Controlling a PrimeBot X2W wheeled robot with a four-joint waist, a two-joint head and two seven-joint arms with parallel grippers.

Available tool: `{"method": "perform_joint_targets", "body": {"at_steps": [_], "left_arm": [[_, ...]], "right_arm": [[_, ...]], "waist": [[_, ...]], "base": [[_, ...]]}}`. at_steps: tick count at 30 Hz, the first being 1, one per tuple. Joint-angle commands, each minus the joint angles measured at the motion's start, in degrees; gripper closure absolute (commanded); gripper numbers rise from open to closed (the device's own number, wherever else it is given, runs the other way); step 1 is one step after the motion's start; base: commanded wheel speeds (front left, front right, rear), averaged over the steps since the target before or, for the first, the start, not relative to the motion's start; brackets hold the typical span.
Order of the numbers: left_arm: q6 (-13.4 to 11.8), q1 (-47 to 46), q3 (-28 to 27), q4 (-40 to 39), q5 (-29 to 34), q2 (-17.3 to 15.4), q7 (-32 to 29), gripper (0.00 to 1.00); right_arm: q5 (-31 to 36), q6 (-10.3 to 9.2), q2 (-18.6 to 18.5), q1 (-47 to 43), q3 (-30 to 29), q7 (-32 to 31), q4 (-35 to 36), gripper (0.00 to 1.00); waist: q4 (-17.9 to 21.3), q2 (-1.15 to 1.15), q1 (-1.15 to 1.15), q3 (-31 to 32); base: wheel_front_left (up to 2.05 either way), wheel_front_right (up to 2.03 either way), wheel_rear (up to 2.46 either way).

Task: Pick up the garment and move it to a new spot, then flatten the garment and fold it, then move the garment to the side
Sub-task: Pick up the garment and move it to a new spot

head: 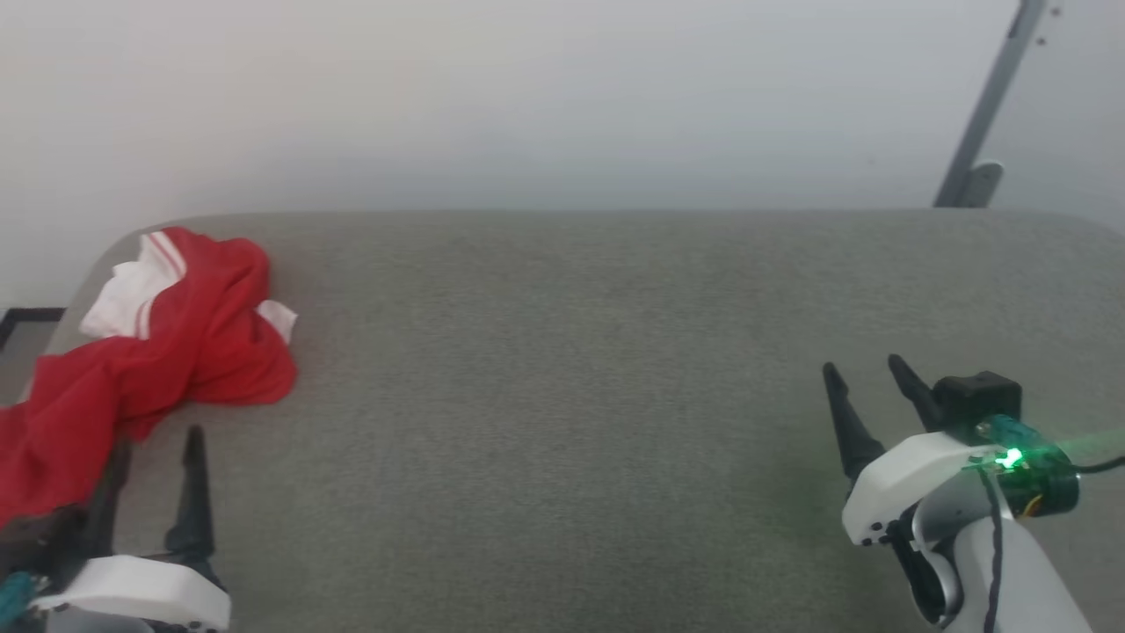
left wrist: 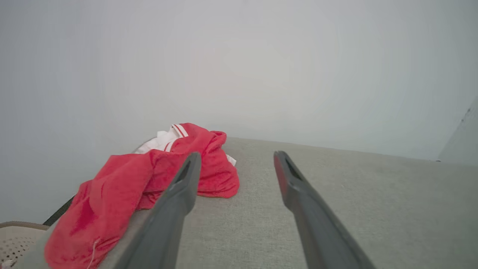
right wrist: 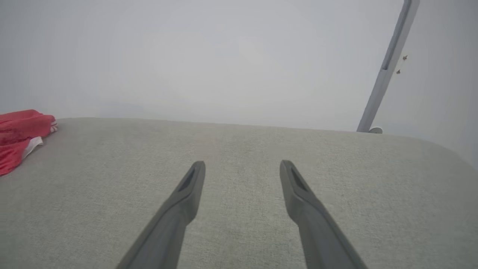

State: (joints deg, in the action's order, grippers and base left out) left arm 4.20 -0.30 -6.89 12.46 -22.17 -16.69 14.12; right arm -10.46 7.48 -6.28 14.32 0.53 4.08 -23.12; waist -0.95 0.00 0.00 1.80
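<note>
Left gripper (head: 156,440): jaws spread wide, nothing in them. Outer finger (left wrist: 175,201) hangs above the near end of the garment (head: 176,352); it's not touching. Right gripper (head: 861,364): also spread wide and empty, over the bare grey padded surface (head: 562,396), well apart from the garment. A grey pole (head: 989,105) slants up past the far right corner, clear of both my arms. The garment is bunched at the far left corner, spilling over the left edge. Its long axis is diagonal: white striped sleeve at the far end, red body running toward me and to the left.
</note>
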Motion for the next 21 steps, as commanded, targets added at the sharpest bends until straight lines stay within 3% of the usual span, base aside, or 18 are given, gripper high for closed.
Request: {"method": "perform_joint_targets", "body": {"at_steps": [1,11,21], "left_arm": [[-0.5,-0.7,-0.7,0.3,-0.9,-0.5,-0.3,0.0],[-3.1,-0.5,-2.6,0.2,-2.3,-0.1,-0.9,0.0],[-3.8,1.3,-1.2,-3.4,-1.9,0.0,-2.4,0.0]], "right_arm": [[-0.1,0.03,0.0,0.3,0.8,-0.2,0.0,0.0],[-1.9,0.03,-0.1,2.3,6.8,-0.7,-1.8,0.0],[-3.4,0.03,-0.4,3.1,8.9,0.5,-4.2,0.0]], "waist": [[-1.7,0.0,0.0,0.5],[-9.7,0.0,0.0,2.2],[-15.9,0.0,0.0,3.1]], "base": [[0.0,0.0,0.0],[0.0,0.0,0.0],[0.0,0.0,0.0]]}}
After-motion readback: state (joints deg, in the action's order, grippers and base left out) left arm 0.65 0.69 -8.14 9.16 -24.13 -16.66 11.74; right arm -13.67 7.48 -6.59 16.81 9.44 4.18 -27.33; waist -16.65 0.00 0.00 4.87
